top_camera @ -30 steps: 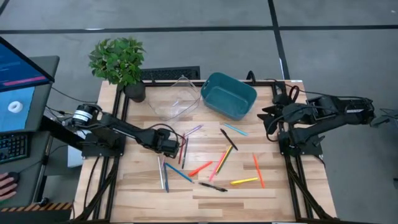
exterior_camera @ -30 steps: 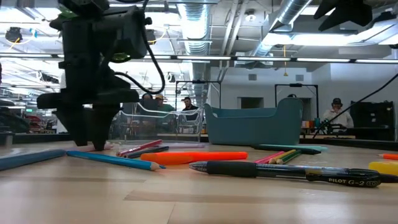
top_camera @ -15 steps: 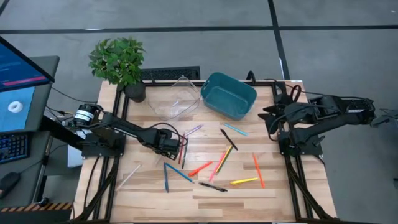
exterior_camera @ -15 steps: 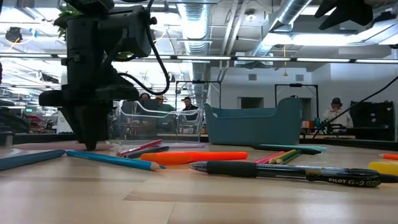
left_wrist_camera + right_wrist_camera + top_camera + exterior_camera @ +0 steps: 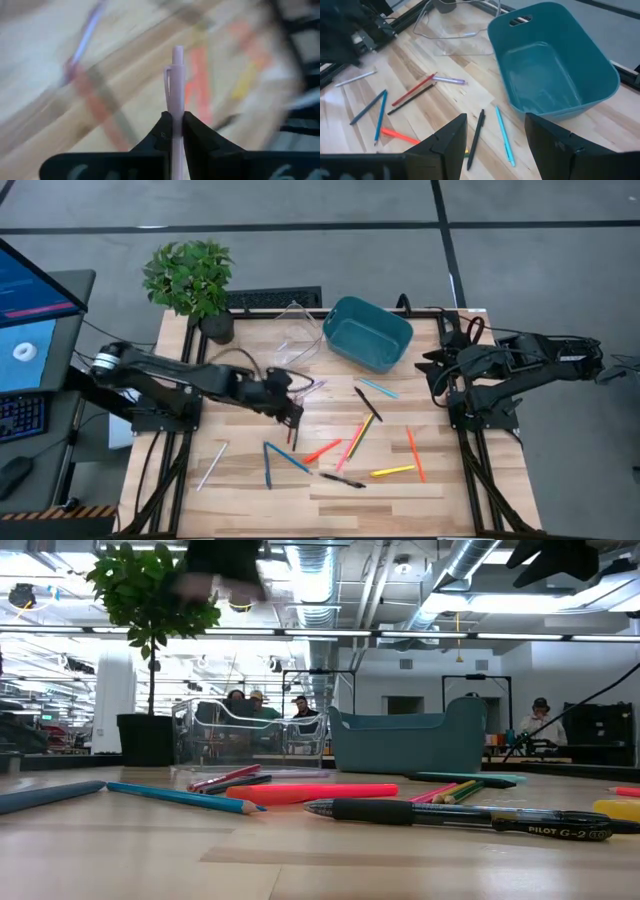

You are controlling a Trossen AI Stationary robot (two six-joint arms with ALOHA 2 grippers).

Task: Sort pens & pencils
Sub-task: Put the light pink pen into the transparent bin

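Note:
Several pens and pencils lie flat on the wooden table (image 5: pixel 240 490): a white one (image 5: pixel 211 465), two blue ones (image 5: pixel 280 461), an orange-red one (image 5: pixel 322 450), a black pen (image 5: pixel 342 479), a yellow one (image 5: pixel 393 471) and a teal one (image 5: pixel 378 387). My left gripper (image 5: pixel 295 408) is raised above the table's middle and shut on a pale pink pen (image 5: pixel 175 75). In the low view it is a blur at the top (image 5: pixel 215 570). My right gripper (image 5: pixel 432 370) waits open and empty at the right edge, and it also shows in its wrist view (image 5: pixel 495 145). My left gripper pinches the pale pink pen's barrel (image 5: pixel 174 127) between its two fingers. The pen lies along the fingers and sticks out past their tips, its clip end (image 5: pixel 172 55) foremost. It is lifted clear of the table.
A clear bin (image 5: pixel 285 337) and a teal bin (image 5: pixel 367 332) stand side by side at the far edge. A potted plant (image 5: pixel 190 280) stands at the far left corner. Bare wood shows along the near edge.
My left gripper has risen from the table, where its tips stood a second ago, and gone a little toward the right and far edges with the pale pink pen. The white pen has slid from beside the blue ones toward the table's left.

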